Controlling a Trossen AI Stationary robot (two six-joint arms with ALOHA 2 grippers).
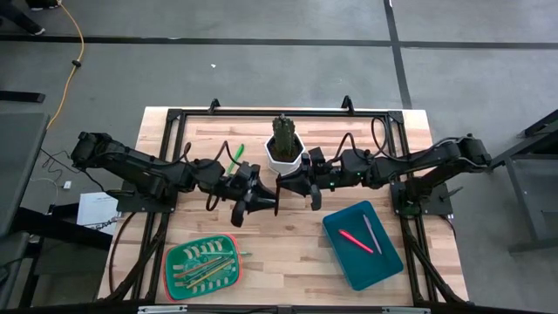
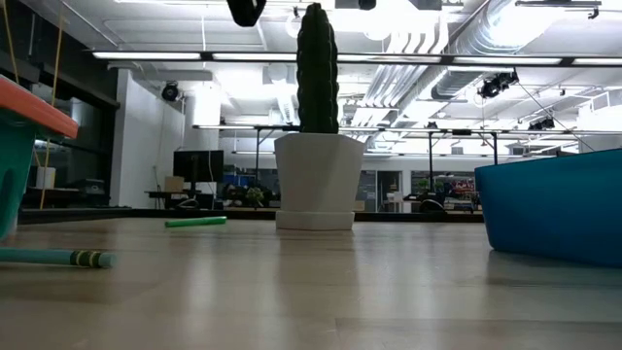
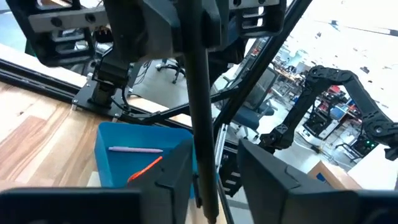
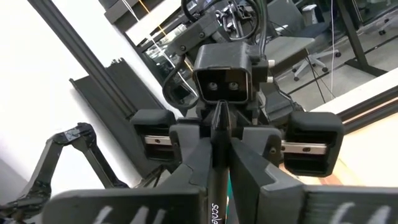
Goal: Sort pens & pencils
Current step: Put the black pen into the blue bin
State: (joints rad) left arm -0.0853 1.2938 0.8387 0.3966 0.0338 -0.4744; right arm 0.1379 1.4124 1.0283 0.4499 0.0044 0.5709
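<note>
Mid-air handover above bench centre: right gripper (image 4: 217, 163) fingers clamped on dark pen (image 3: 200, 112); left gripper (image 3: 214, 163) fingers parted around it, no hold. Risk: single thin grip, pen may slip or tilt before blue bin (image 1: 377, 262).

Both arms reach inward and meet mid-bench. The left pincer (image 1: 261, 202) stands parted; the right pincer (image 1: 283, 185), facing it, is clamped.
</note>
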